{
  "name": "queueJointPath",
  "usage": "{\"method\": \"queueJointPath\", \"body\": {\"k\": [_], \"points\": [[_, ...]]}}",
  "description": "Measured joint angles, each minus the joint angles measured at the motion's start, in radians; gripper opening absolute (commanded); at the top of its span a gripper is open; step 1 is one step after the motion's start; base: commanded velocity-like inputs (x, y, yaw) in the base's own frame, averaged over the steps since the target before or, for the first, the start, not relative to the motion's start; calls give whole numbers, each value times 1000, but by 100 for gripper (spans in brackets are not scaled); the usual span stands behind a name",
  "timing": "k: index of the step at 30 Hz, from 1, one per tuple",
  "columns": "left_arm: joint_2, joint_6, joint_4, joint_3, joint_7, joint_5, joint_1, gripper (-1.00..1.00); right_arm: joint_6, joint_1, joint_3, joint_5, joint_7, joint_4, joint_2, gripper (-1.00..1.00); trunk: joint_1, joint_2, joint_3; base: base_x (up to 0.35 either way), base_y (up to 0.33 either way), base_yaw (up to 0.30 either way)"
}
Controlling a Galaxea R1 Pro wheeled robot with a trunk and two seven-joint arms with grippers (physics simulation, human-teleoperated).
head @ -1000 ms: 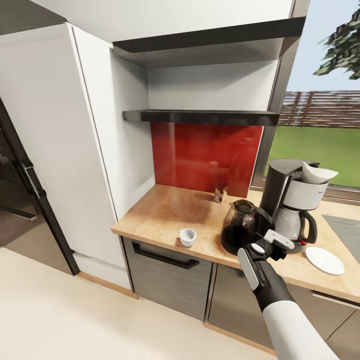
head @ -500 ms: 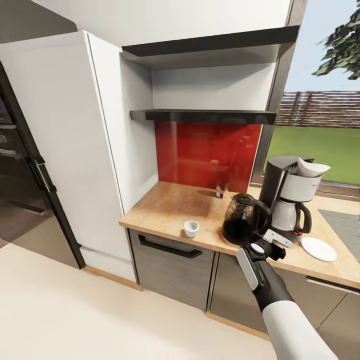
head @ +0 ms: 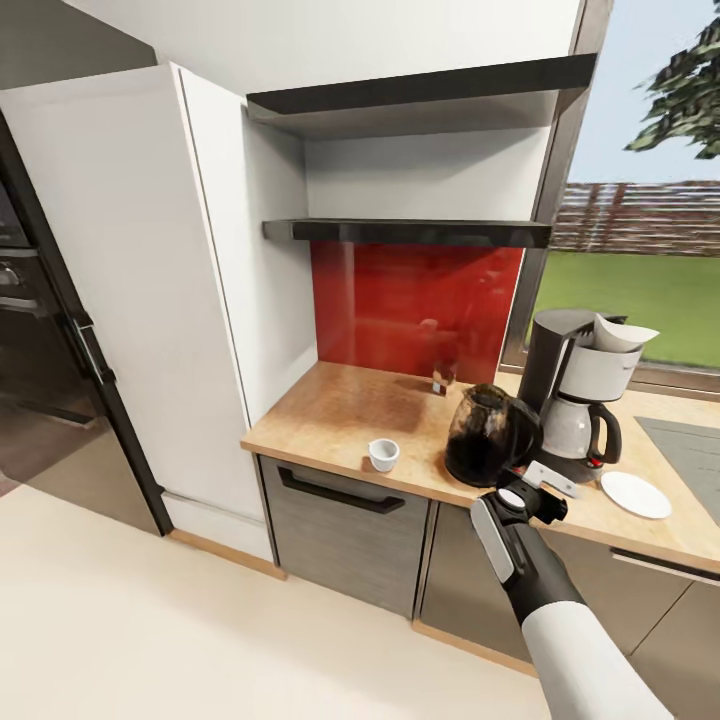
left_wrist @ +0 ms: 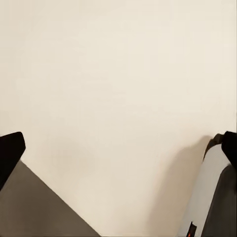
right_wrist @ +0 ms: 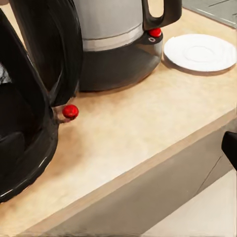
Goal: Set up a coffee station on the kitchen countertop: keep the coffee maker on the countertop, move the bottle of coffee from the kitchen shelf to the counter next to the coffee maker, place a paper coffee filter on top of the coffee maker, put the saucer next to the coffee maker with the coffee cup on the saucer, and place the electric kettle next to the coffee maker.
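On the table (head: 330, 425), the coffee maker (head: 580, 395) wears the paper coffee filter (head: 622, 335); the electric kettle (head: 490, 437) touches it, saucer (head: 636, 494) beside, coffee cup (head: 382, 454) apart. My right tool (head: 535, 492) hovers released near the kettle.

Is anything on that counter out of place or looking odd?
Only the coffee cup: it sits alone near the countertop's front edge, while its saucer lies bare beyond the coffee maker. Nothing looks spilled or tipped.

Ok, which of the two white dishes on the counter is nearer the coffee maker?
The flat saucer, lying just right of the coffee maker. The small coffee cup stands apart, left of the dark electric kettle.
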Motion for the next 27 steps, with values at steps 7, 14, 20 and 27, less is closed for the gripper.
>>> {"method": "queueJointPath", "body": {"k": [7, 14, 20, 27], "points": [[30, -1, -29, -2, 3, 1, -109, 100, -207, 1, 68, 31, 5, 224, 86, 100, 0, 0, 0, 0, 0, 0], [25, -2, -34, -5, 3, 3, -126, 100, -540, 9, 302, 60, -2, 376, 91, 100, 0, 0, 0, 0, 0, 0], [19, -50, -34, -7, 1, 3, -127, 100, -844, 18, 406, 61, -1, 572, 102, 100, 0, 0, 0, 0, 0, 0], [19, -77, -31, -8, -1, 3, -126, 100, -963, 37, 422, 63, 1, 796, 109, 100, 0, 0, 0, 0, 0, 0]]}}
